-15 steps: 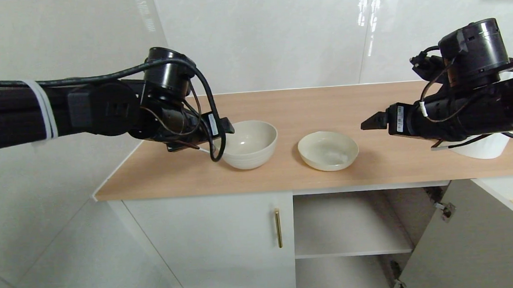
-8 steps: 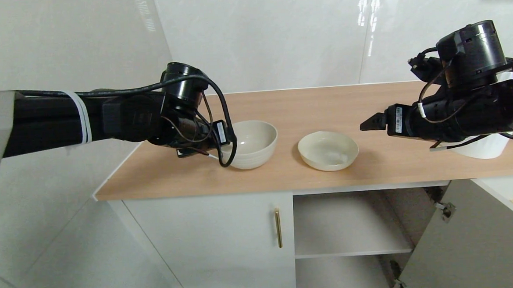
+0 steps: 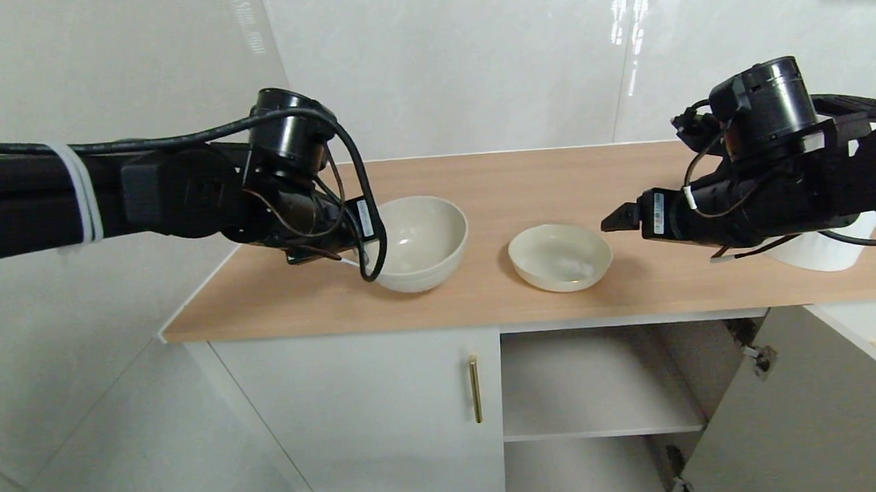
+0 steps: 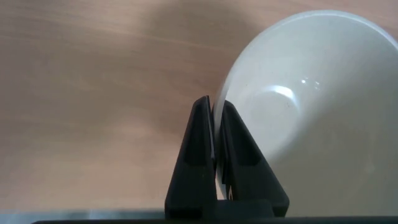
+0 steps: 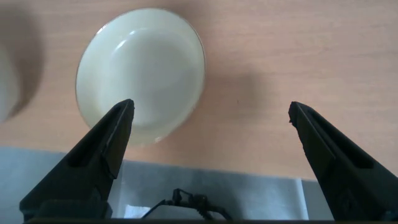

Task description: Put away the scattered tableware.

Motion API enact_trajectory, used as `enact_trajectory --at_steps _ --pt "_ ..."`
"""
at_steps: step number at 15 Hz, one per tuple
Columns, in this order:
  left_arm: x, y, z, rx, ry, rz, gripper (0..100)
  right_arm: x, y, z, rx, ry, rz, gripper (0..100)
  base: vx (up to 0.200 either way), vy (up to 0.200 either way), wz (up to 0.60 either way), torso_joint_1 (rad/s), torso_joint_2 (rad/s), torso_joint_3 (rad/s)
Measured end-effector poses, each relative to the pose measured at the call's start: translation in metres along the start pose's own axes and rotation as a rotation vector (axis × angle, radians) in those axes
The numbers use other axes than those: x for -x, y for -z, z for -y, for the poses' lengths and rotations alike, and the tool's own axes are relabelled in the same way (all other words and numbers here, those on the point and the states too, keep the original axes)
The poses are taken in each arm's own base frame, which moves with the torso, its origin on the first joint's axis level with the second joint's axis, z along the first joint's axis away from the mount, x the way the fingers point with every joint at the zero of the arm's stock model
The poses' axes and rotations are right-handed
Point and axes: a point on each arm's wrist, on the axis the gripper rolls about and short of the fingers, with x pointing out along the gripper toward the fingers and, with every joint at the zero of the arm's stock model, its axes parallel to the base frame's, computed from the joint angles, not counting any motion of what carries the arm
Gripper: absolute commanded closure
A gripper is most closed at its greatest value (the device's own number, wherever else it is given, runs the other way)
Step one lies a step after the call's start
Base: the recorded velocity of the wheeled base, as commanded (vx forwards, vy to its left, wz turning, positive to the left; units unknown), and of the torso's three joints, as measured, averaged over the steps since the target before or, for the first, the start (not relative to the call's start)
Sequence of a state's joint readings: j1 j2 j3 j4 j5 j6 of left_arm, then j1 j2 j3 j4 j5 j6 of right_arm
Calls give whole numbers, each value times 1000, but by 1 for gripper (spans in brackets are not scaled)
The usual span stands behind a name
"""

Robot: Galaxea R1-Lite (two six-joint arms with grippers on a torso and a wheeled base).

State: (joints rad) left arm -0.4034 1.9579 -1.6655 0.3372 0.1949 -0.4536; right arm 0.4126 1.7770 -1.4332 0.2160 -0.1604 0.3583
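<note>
A deep cream bowl (image 3: 423, 239) sits at the left of the wooden countertop (image 3: 494, 175). My left gripper (image 3: 366, 235) is shut on its near-left rim; in the left wrist view the two fingers (image 4: 200, 134) pinch the bowl's wall (image 4: 311, 106) between them. The bowl looks slightly tipped, with its far side raised. A shallow cream dish (image 3: 561, 256) lies to its right. My right gripper (image 3: 610, 220) hovers open just right of the dish and above it; the right wrist view shows the dish (image 5: 143, 71) near one finger, with bare wood between the fingers (image 5: 112, 140).
A white container (image 3: 821, 252) stands behind my right arm on the counter. Below, the right cabinet is open, with its door (image 3: 791, 407) swung out and bare shelves (image 3: 595, 388). The left cabinet door with a gold handle (image 3: 475, 389) is closed.
My left arm dipped, then closed its gripper on the deep bowl's rim, tipping the bowl a little. My right gripper slid left toward the shallow dish.
</note>
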Motion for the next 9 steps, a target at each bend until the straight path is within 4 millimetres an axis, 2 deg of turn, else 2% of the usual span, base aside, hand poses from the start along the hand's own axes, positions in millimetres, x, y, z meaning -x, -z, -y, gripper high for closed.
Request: enact_trajectory --at_steps 5,9 --pt "53 -2 -8 -28 133 3 100 -34 11 -14 12 102 -16 0 0 0 0 0 0 0" --pt "78 -6 -13 -21 165 36 100 -53 19 -16 4 115 -48 0 0 0 0 0 0 0"
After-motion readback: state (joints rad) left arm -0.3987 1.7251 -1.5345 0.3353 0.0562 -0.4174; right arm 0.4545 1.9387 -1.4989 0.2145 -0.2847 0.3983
